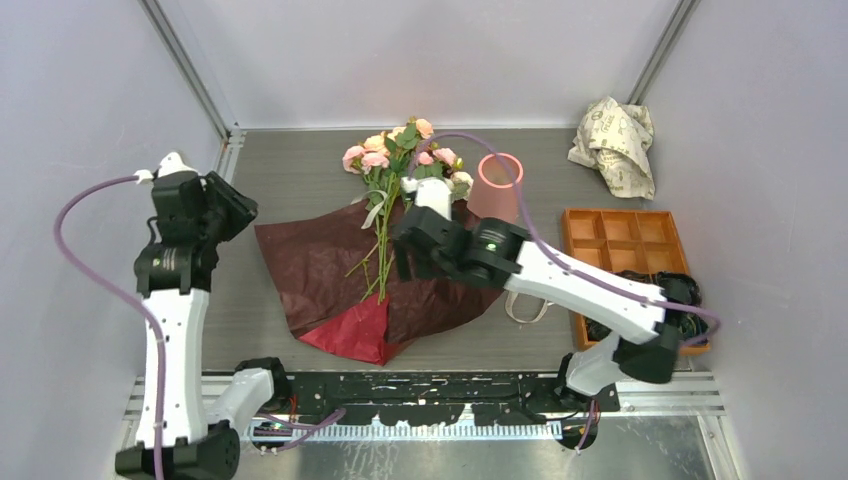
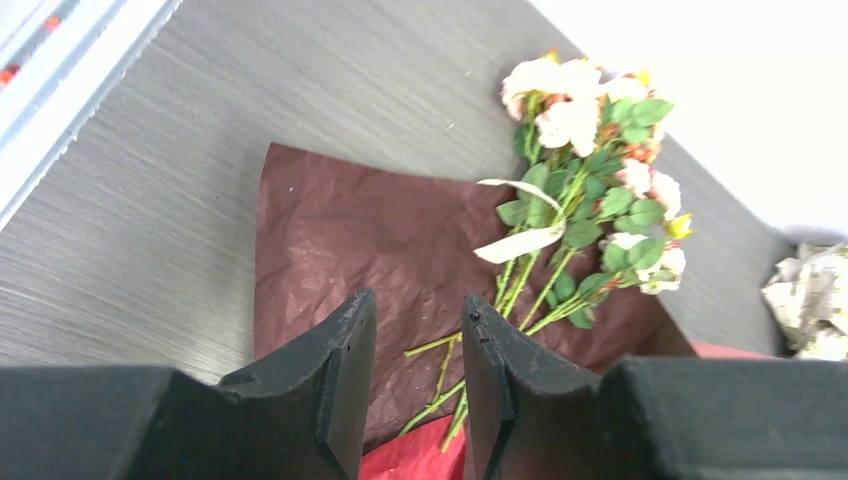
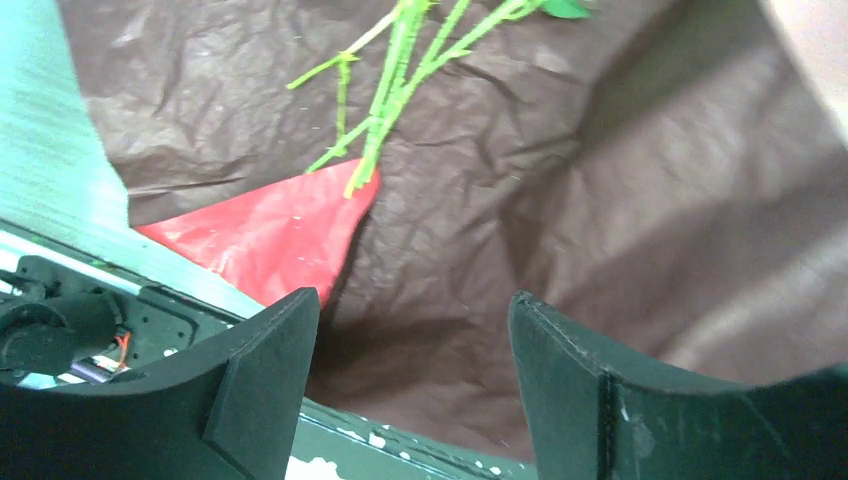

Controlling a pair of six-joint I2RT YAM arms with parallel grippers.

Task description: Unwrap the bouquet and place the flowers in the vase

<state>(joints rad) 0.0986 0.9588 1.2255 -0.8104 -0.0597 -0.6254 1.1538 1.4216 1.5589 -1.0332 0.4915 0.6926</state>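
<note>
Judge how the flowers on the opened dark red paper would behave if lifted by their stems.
Probably floppy: the flowers have long thin stems with blooms bunched at one end, so the heads would likely droop. They may splay, though a cream ribbon seems to bind them. Likely light.

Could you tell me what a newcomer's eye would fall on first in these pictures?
Most likely the flowers, pink and peach blooms lying at the middle of the table with their stems on the opened dark red paper. Next come the salmon-pink vase, standing just right of the blooms, and the right gripper, hovering open over the paper.
</note>
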